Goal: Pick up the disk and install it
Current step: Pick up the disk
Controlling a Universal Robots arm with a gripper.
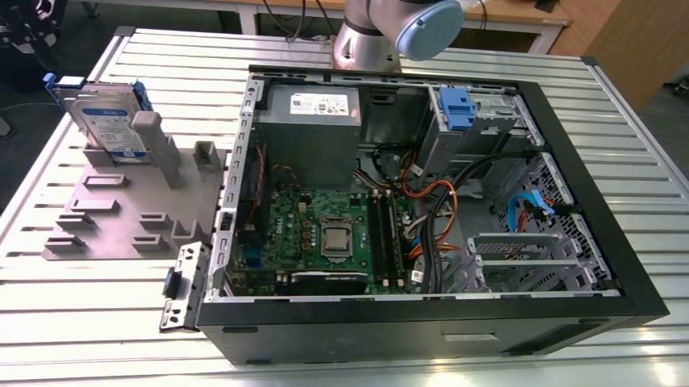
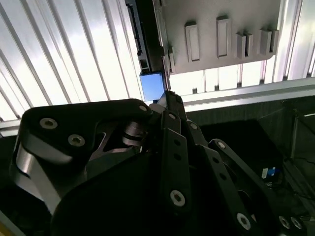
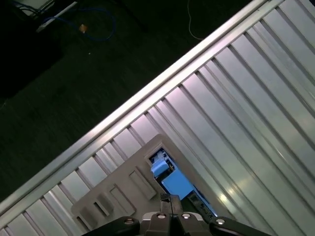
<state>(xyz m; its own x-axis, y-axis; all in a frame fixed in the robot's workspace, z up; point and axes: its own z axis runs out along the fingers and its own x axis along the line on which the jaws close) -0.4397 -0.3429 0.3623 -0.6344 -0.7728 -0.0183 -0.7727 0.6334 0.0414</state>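
Gripper (image 3: 170,200) pressed together, pinching nothing, hovering over the disk (image 1: 108,113); disk upright at a corner of the grey rack (image 1: 102,222); open computer case (image 1: 431,201) just beside.

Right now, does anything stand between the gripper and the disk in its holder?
Nothing visible does. In the first wrist view the gripper hangs over the disk, which stands upright in the grey holder, and only open air lies between them.

Ribbed alu table (image 1: 64,322) w/ bright glare on slats, dark floor (image 3: 74,83) past its edge w/ loose blue cable (image 3: 101,22), wooden desk (image 1: 517,16) behind.
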